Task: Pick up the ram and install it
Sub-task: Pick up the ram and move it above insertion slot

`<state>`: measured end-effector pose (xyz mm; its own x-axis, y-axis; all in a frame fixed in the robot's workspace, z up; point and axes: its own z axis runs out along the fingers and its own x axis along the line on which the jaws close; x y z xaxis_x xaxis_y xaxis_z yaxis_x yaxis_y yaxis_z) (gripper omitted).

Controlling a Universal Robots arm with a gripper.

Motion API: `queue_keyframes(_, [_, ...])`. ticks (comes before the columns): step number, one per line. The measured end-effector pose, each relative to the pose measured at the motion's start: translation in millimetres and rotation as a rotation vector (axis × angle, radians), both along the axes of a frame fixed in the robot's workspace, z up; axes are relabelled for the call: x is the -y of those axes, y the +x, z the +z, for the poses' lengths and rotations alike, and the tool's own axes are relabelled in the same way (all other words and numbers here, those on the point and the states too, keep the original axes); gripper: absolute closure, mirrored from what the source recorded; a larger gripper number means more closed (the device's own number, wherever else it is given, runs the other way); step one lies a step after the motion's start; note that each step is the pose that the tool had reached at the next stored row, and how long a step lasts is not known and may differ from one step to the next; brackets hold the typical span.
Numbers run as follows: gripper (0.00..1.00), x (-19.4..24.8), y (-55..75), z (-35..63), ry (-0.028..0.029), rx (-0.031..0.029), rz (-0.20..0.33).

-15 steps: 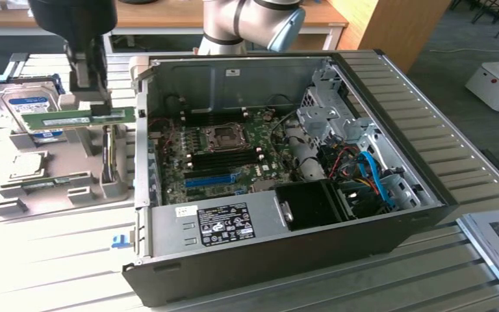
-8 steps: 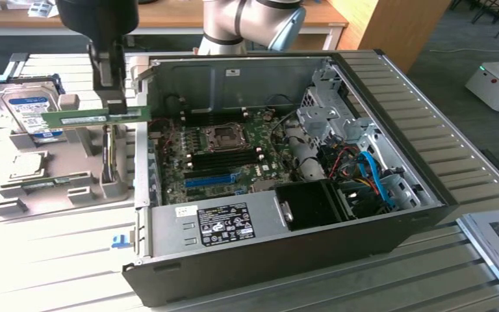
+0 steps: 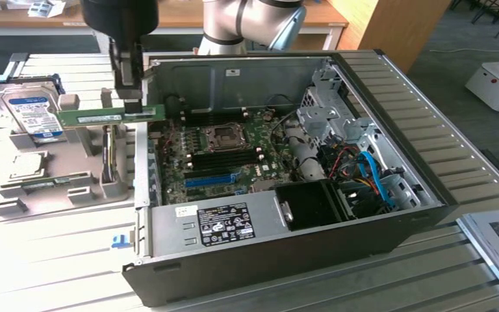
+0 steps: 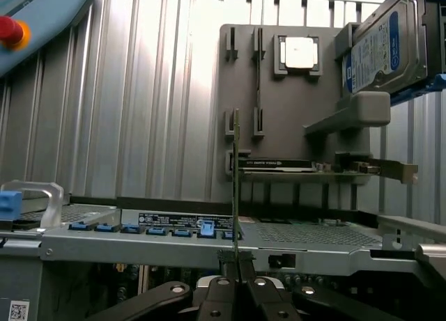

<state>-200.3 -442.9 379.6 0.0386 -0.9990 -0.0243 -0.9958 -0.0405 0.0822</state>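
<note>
Jaws are clamped tight on the ram (image 3: 93, 118), and the gripper (image 3: 132, 112) holds it in the air, lying level with its long edge up. Biggest thing on the bench is the open computer case (image 3: 232, 81), which lies on its side with its panel off. Inside it sit the motherboard (image 3: 176, 162) and, nearer the front, the power supply (image 3: 223, 224) with its black label. The long blue slot (image 3: 210, 180) on the board has nothing in it. On the exterior view's left of the case stands the grey fixture (image 3: 67, 188), and the ram hangs above it, one end reaching just over the case's side wall. A hard drive (image 3: 28, 114) stands propped in the fixture's far corner, with a square processor (image 3: 26, 166) lying flat nearer the front. From the wrist view the ram (image 4: 235, 182) shows edge-on as a thin line rising from the gripper (image 4: 235, 283), above the case's metal rim (image 4: 174, 248).
</note>
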Motion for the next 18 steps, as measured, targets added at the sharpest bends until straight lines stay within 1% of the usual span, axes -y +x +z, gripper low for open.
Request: queue_keyframes(18, [0.88,0.0,47.0,0.0,0.0000,-0.0083,0.000])
